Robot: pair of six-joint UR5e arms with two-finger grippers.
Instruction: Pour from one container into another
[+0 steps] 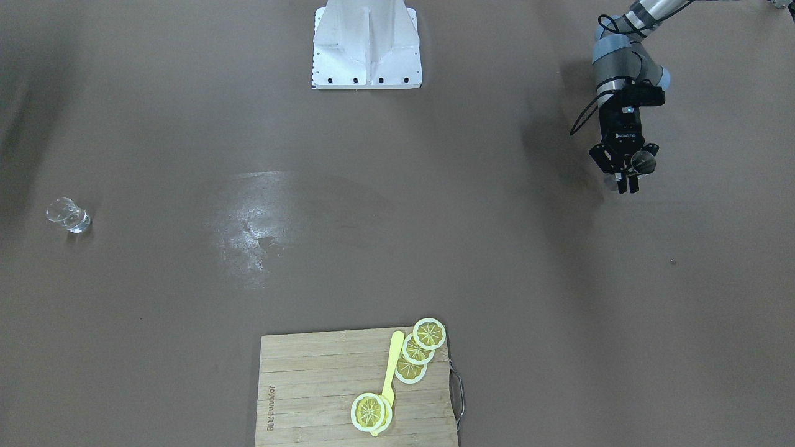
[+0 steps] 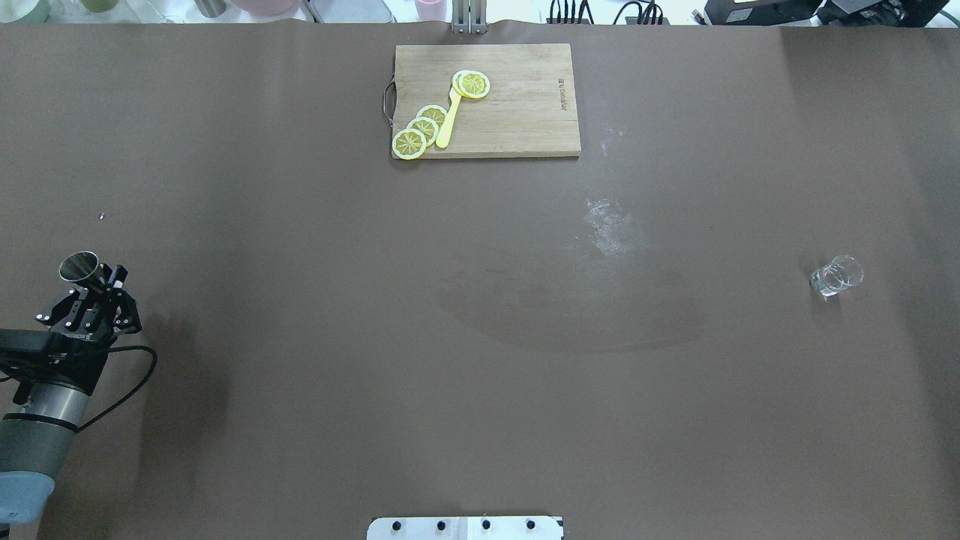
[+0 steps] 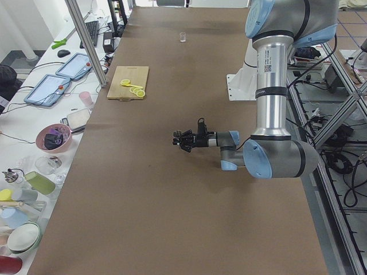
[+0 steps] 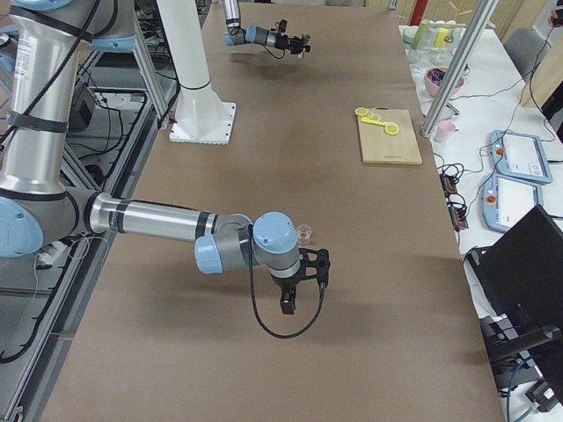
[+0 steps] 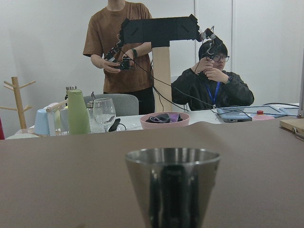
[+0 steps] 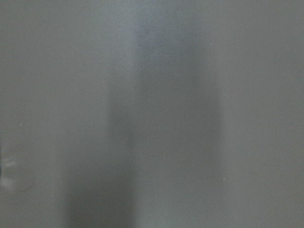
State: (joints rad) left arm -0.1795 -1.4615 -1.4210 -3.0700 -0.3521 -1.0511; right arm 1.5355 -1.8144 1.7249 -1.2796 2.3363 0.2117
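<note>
The grey metal jigger (image 2: 79,266) is upright at the table's left end, with my left gripper (image 2: 112,276) shut on it; the arm reaches in level and low over the table. From across the table the jigger's rim (image 1: 643,162) shows just beside the left gripper (image 1: 627,183). The jigger (image 5: 173,187) fills the bottom middle of the left wrist view. Far off at the right end stands the clear glass cup (image 2: 836,276), also seen as the cup (image 1: 68,215). My right gripper (image 4: 318,264) hangs just short of the glass cup (image 4: 304,234); it is open. The right wrist view is a blur of brown table.
A wooden cutting board (image 2: 517,112) at the far middle edge carries lemon slices (image 2: 420,129) and a yellow utensil (image 2: 448,126). A whitish smear (image 2: 611,225) marks the cloth. The robot's white base (image 1: 366,46) stands at the near edge. Two people are beyond the table's far side.
</note>
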